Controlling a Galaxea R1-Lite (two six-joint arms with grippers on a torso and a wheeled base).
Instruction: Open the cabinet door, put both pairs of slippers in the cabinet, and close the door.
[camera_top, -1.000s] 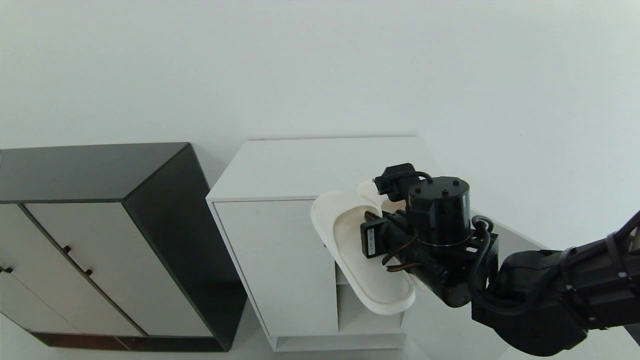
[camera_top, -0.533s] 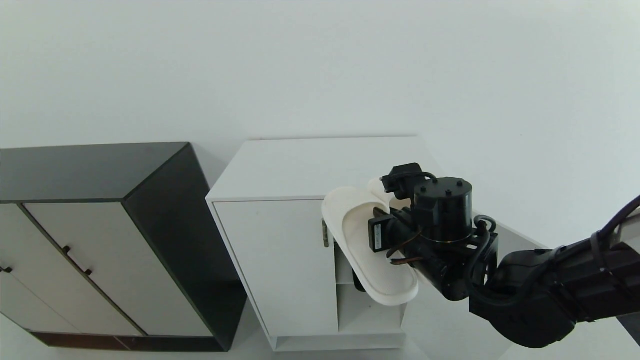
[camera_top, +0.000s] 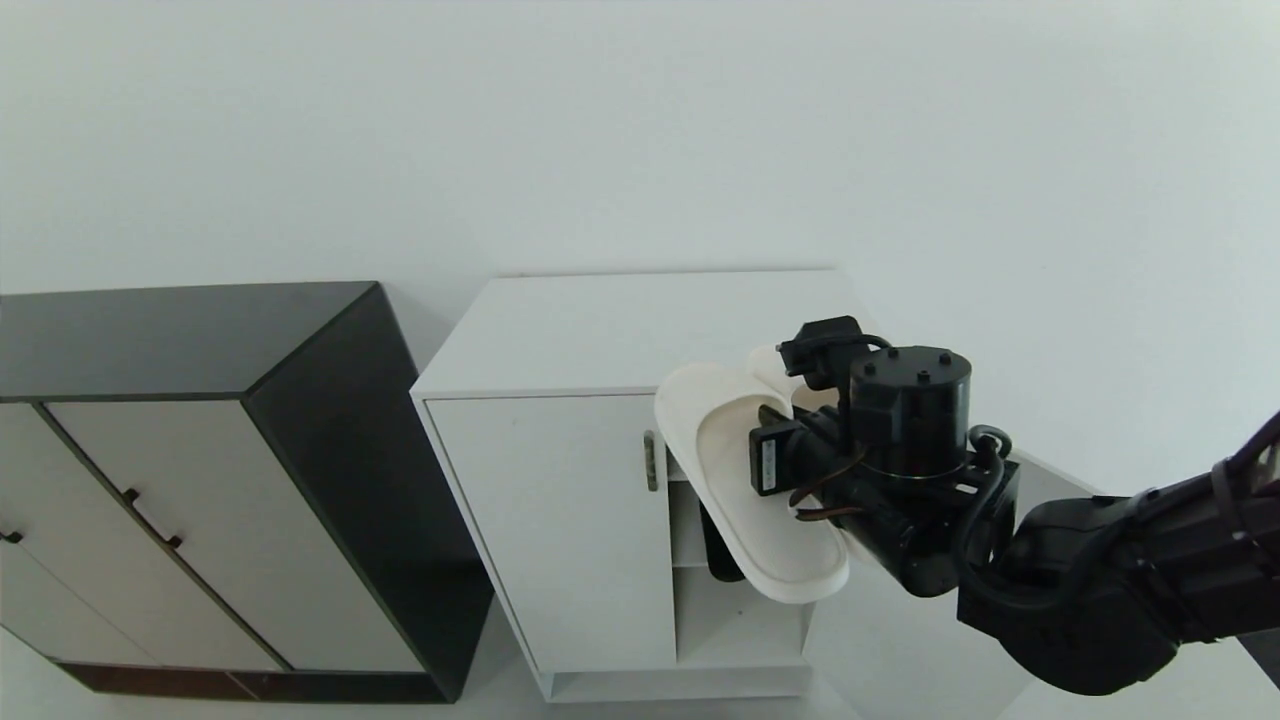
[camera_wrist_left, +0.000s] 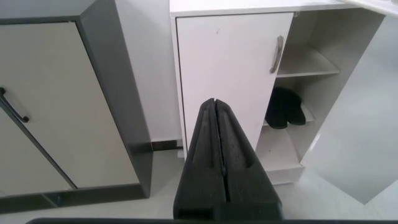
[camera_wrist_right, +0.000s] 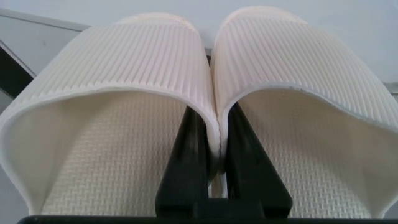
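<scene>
Right gripper (camera_wrist_right: 215, 146) pinching cream slippers (camera_top: 740, 505), before open cabinet (camera_top: 620, 330)

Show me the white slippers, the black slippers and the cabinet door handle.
white slippers (camera_top: 722, 470), head view, footbed of the nearer slipper.
black slippers (camera_wrist_left: 286, 109), left wrist view, middle of the pair.
door handle (camera_wrist_left: 276, 54), left wrist view, middle of the bar.

Bright, even light casts only soft shadows.
</scene>
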